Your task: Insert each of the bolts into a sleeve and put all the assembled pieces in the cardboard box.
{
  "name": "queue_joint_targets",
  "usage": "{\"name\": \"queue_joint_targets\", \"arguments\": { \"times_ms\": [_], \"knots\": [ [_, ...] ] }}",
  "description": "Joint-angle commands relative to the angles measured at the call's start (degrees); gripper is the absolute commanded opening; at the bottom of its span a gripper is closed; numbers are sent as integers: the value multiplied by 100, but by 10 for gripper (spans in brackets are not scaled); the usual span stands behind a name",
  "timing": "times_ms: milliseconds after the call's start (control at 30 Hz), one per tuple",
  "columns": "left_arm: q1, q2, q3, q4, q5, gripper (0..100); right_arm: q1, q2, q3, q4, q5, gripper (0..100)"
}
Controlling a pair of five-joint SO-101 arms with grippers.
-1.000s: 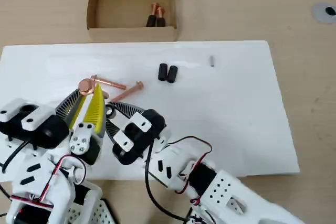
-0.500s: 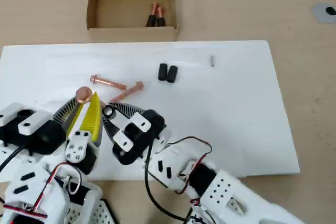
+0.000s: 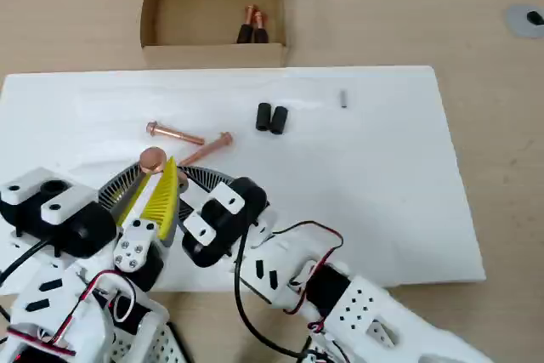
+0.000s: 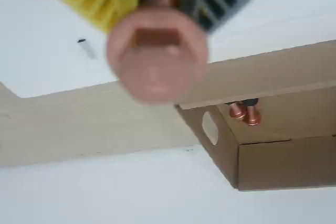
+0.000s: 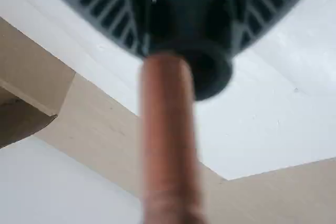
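My left gripper (image 3: pixel 158 169), with one yellow and one grey finger, is shut on a copper bolt (image 3: pixel 153 159) near the white mat's front left; the bolt's head (image 4: pixel 156 59) faces the left wrist camera. Right beside it my right gripper (image 3: pixel 182 181) is shut on a black sleeve (image 5: pixel 191 22), and the copper shaft (image 5: pixel 168 145) meets the sleeve's mouth. Two loose bolts (image 3: pixel 174 133) (image 3: pixel 206 149) lie just beyond the grippers. Two black sleeves (image 3: pixel 272 117) lie mid-mat. The cardboard box (image 3: pixel 153 6) at the back holds two assembled pieces (image 3: pixel 252 25).
The white mat (image 3: pixel 365 193) covers most of the wooden table. A small grey pin (image 3: pixel 343 99) lies on it at the back right. A round grey fitting (image 3: pixel 527 19) sits at the table's far right. Both arm bodies crowd the front.
My left gripper has carried the bolt toward the front and then right, up against the right gripper's sleeve. The right gripper has barely moved.
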Motion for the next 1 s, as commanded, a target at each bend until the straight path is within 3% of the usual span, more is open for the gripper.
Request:
{"name": "queue_joint_targets", "arguments": {
  "times_ms": [0,200,967],
  "knots": [
    [44,-4,-273,0,-26,4,84,13,-22,-149,9,9],
    [-88,-13,-273,9,-343,4,84,13,-31,-149,9,9],
    [-281,-13,-141,229,-193,6,84,13,-40,-149,9,9]
  ]
}}
